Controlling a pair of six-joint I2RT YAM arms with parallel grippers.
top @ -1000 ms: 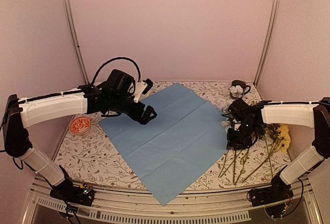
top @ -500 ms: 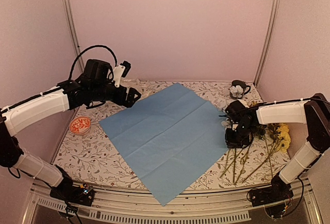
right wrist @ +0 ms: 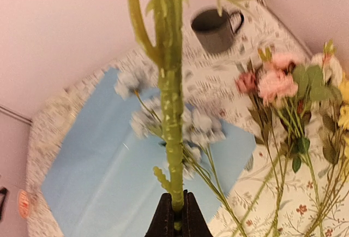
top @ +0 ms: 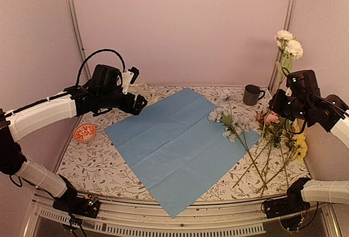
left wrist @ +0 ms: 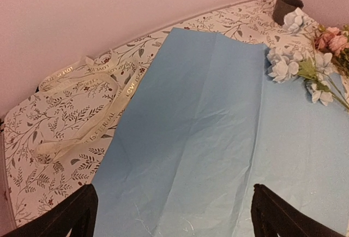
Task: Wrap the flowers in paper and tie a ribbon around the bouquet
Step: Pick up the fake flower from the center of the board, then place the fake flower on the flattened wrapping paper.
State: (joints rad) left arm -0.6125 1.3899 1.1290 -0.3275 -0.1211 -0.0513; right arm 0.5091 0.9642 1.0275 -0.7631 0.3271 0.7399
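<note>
One white-bloomed stem (top: 286, 51) is standing upright far right, the right gripper (right wrist: 174, 215) clamping it below the blooms, while the other flowers (top: 272, 138) are lying across the right edge of the blue paper (top: 174, 138) and the left gripper (top: 136, 89) is hovering wide open far left.

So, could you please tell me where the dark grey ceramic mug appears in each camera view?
Top external: dark grey mug at back right, past the light blue paper sheet.
Left wrist: top right corner.
Right wrist: upper middle, right of the green stem.
Shared landmark: that paper sheet.
</note>
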